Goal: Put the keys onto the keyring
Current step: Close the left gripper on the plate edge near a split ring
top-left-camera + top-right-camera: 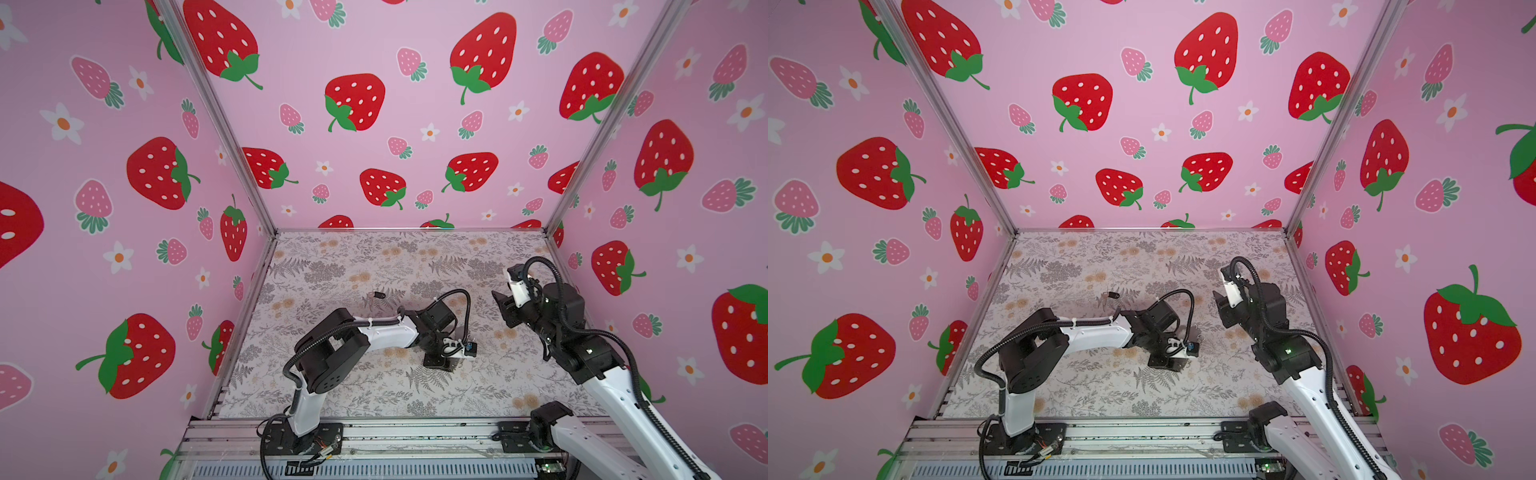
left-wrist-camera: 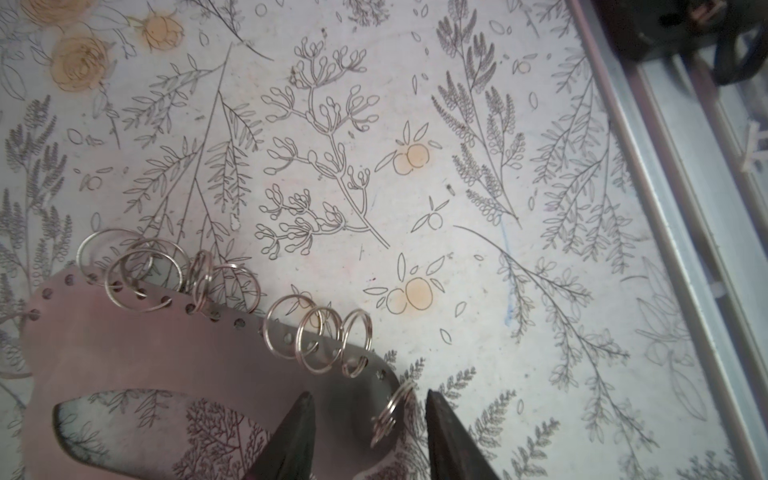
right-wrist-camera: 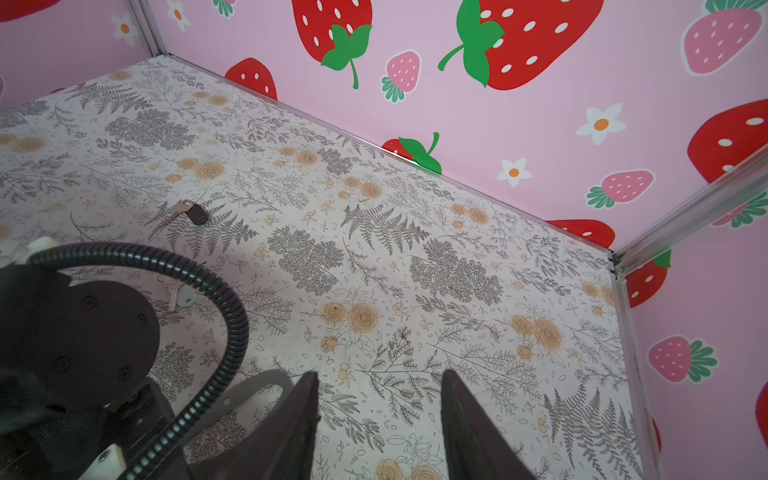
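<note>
Keyring lay flat at table centre beneath left arm, long axis unclear from above. Left gripper stood part open, straddling plate's end ring, not clamped. Right gripper hovered right, jaws apart, empty. Black-headed key lay farther back, blade pointing left.

Mauve crescent keyring flat, rings along edge; black-headed key, silver key apart

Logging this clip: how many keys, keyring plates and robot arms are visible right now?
Keys: 2 (black-headed key, pale-headed key)
Keyring plate: 1
Robot arms: 2 (left arm, right arm)
Total: 5
</note>
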